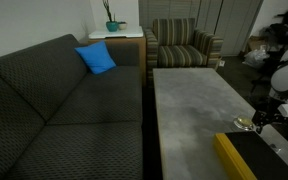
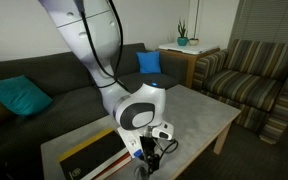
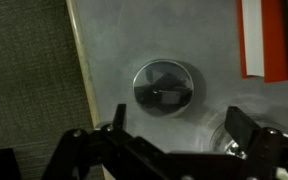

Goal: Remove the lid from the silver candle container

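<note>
Even indoor light; exterior views soft, low-resolution; wrist view dim, jaws blurred, reflections on silver candle container.

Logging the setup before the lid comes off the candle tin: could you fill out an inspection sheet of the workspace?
Surface: grey table, tin close to its edge.
Job's things: small silver tin on the table; lid state unclear.
Clutter: black book with yellow edge on the table.
Grippers: claw open, tin just ahead of it, no contact seen.
Cables: black cable along the arm.
Surroundings: dark sofa, blue pillow, striped armchair.
</note>
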`<state>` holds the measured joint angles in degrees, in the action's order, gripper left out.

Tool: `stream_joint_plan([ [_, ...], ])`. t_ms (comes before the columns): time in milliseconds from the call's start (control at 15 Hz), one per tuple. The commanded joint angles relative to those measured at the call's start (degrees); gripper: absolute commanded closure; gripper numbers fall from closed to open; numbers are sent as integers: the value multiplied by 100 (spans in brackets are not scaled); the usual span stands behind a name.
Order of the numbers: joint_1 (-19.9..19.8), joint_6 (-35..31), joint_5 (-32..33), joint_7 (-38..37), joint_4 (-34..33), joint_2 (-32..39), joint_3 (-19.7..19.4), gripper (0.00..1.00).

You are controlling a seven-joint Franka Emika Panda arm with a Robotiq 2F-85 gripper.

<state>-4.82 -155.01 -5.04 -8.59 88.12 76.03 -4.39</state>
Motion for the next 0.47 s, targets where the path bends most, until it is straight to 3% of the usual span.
stream_joint_plan([
  [0, 234, -118, 74, 14, 787, -640, -136, 0],
  [400, 354, -82, 186, 128, 1128, -1015, -174, 0],
])
